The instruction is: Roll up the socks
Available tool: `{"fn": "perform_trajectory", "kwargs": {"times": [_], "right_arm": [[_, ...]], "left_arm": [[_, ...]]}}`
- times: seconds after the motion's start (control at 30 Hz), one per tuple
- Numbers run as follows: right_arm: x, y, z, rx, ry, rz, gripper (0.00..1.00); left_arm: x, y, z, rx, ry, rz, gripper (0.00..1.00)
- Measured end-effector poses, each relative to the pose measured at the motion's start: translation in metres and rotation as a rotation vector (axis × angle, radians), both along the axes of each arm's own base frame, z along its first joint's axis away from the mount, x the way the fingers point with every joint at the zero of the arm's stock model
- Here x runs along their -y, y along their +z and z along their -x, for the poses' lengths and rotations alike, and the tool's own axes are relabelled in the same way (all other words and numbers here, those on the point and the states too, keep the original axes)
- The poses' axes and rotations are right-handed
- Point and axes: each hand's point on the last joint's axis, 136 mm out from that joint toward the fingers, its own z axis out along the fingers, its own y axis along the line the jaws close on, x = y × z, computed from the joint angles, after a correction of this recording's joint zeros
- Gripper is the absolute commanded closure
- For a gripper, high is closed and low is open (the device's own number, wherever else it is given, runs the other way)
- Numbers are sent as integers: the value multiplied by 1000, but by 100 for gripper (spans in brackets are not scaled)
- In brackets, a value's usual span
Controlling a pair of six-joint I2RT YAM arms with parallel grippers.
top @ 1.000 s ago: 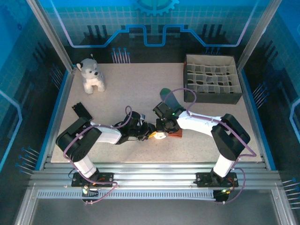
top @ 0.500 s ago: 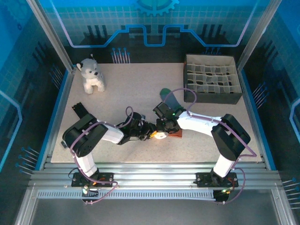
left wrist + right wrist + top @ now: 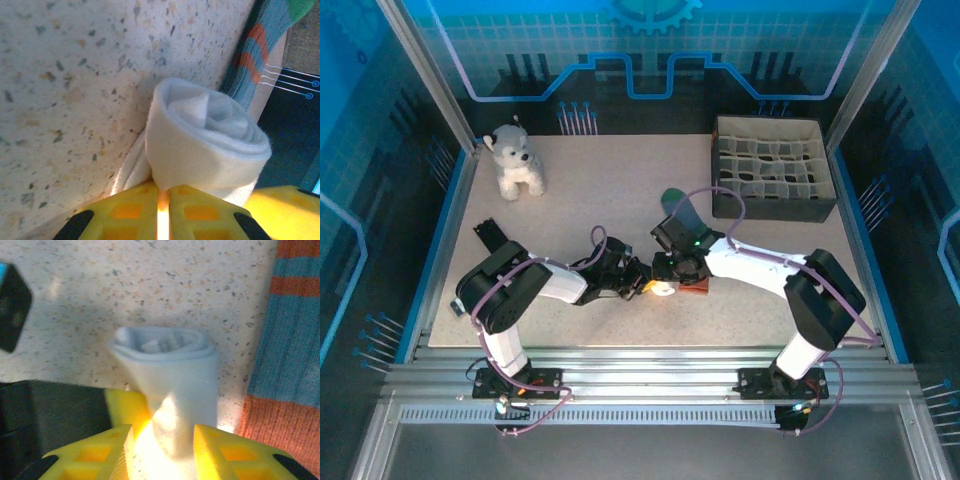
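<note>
The white sock (image 3: 205, 145) is rolled into a tight bundle (image 3: 167, 375) on the speckled table (image 3: 590, 190), near the front middle (image 3: 663, 290). My left gripper (image 3: 162, 205) is shut on the roll's loose edge, its yellow fingers (image 3: 200, 210) nearly touching. My right gripper (image 3: 165, 455) is open, with a yellow finger (image 3: 235, 452) on each side of the roll's tail. The teal-green sock (image 3: 290, 340) with orange bands lies flat just right of the roll (image 3: 696, 287). Its green toe (image 3: 673, 199) sticks out behind my right arm. In the top view the left gripper (image 3: 640, 284) and right gripper (image 3: 669, 279) meet at the roll.
A white-grey plush dog (image 3: 515, 160) sits at the back left. A dark box with a grid of fabric dividers (image 3: 772, 168) stands at the back right. Blue rails edge the table on both sides, and an aluminium frame runs along the front.
My right gripper has gone from shut to open, letting go of the white roll. The left gripper has closed further on the roll's edge and moved slightly to the right.
</note>
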Motion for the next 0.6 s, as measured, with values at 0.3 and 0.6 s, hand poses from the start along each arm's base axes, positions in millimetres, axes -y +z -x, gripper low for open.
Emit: {"fn": "perform_trajectory", "kwargs": {"times": [0.3, 0.6], "right_arm": [[27, 28, -5, -8, -81, -201, 63], [44, -2, -2, -96, -143, -318, 76]], "left_arm": [[1, -1, -2, 5, -15, -21, 91], [5, -2, -5, 19, -34, -27, 94]]}}
